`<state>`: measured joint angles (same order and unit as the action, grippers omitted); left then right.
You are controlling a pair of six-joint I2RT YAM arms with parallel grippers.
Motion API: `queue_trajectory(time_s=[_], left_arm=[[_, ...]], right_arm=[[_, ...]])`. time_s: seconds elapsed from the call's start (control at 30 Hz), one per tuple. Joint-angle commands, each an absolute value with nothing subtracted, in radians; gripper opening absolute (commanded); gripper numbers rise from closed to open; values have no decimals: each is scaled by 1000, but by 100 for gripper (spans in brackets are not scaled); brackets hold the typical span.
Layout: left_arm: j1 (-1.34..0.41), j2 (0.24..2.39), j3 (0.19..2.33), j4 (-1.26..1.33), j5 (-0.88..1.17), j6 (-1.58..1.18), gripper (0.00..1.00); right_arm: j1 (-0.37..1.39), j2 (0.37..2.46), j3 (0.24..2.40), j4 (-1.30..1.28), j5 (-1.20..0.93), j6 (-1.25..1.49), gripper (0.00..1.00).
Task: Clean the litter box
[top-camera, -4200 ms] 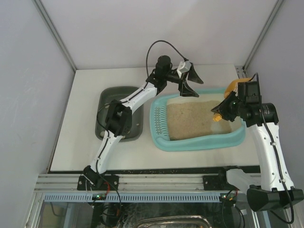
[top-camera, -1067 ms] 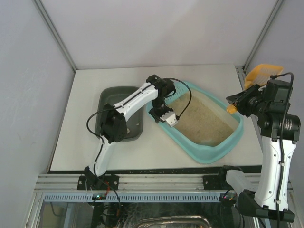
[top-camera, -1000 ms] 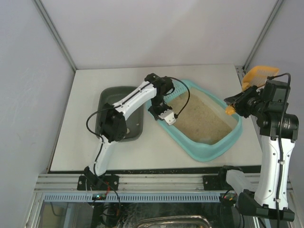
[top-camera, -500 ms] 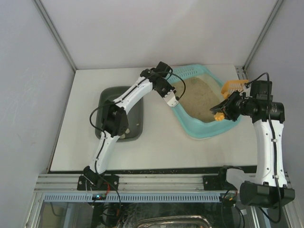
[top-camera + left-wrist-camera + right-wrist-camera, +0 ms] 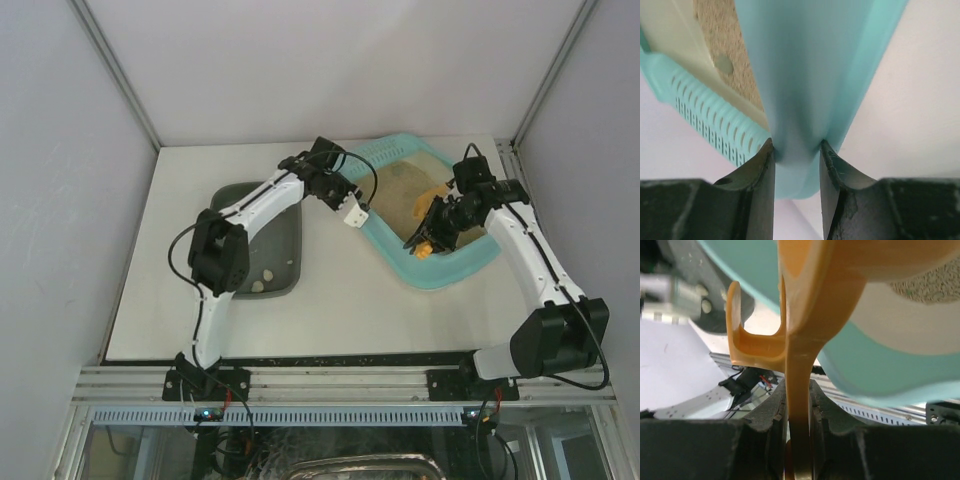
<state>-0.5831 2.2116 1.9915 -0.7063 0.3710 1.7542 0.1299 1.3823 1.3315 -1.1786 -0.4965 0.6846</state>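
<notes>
The light-turquoise litter box point(image 5: 452, 274) lies slantwise at the back right of the table, beige litter point(image 5: 398, 188) inside. My left gripper point(image 5: 354, 214) is shut on its near-left rim; in the left wrist view the gripper point(image 5: 796, 150) pinches the turquoise wall point(image 5: 810, 75), with the slotted rim point(image 5: 710, 117) and a small clump point(image 5: 724, 64) to the left. My right gripper point(image 5: 430, 238) is shut on the handle of an orange scoop point(image 5: 433, 203) that reaches into the box. From the right wrist, the gripper point(image 5: 799, 390) clamps the scoop point(image 5: 810, 300) above the box wall point(image 5: 880, 370).
A dark grey-green tray point(image 5: 232, 200) sits left of the litter box, with a few pale clumps point(image 5: 263, 279) on its floor. White enclosure walls stand at the back and both sides. The metal rail point(image 5: 330, 385) runs along the near table edge.
The litter box has swung round and shifted toward the back, drawn by my left gripper. My right arm has brought the scoop from the rear right corner down into the box.
</notes>
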Motion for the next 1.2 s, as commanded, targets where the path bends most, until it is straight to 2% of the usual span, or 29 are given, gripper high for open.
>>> queue_trajectory(time_s=[0.0,0.37,0.57,0.67,0.77,0.8,0.87,0.93,1.0,1.03,1.17], left_arm=[[-574,1967,1873,-666,577,1680,0],[-565,1790,1696,-695,643,1653,0],[-562,1750,1665,-700,644,1557,3],[-562,1736,1694,-706,670,1408,16],[-561,1753,1763,-616,637,1056,45],[-556,1786,1825,-601,602,927,52],[-531,1912,2055,-683,548,702,59],[-494,2134,2419,-843,546,545,63],[-429,2274,2688,-865,559,384,68],[-408,2288,2674,-810,577,314,70],[-367,2229,2378,-467,627,92,74]], right_arm=[[130,1381,1347,-1063,-358,658,0],[77,1385,1342,-968,-202,599,0],[125,1510,1324,-1039,-275,550,0],[181,1524,1323,-1065,-276,533,0],[219,1519,1307,-1081,-296,525,0],[223,1517,1300,-1088,-308,526,0],[228,1508,1282,-1094,-337,530,0],[236,1497,1269,-1099,-356,533,0],[246,1487,1260,-1102,-381,531,0],[256,1485,1259,-1107,-394,525,0],[303,1478,1259,-1149,-409,512,0]])
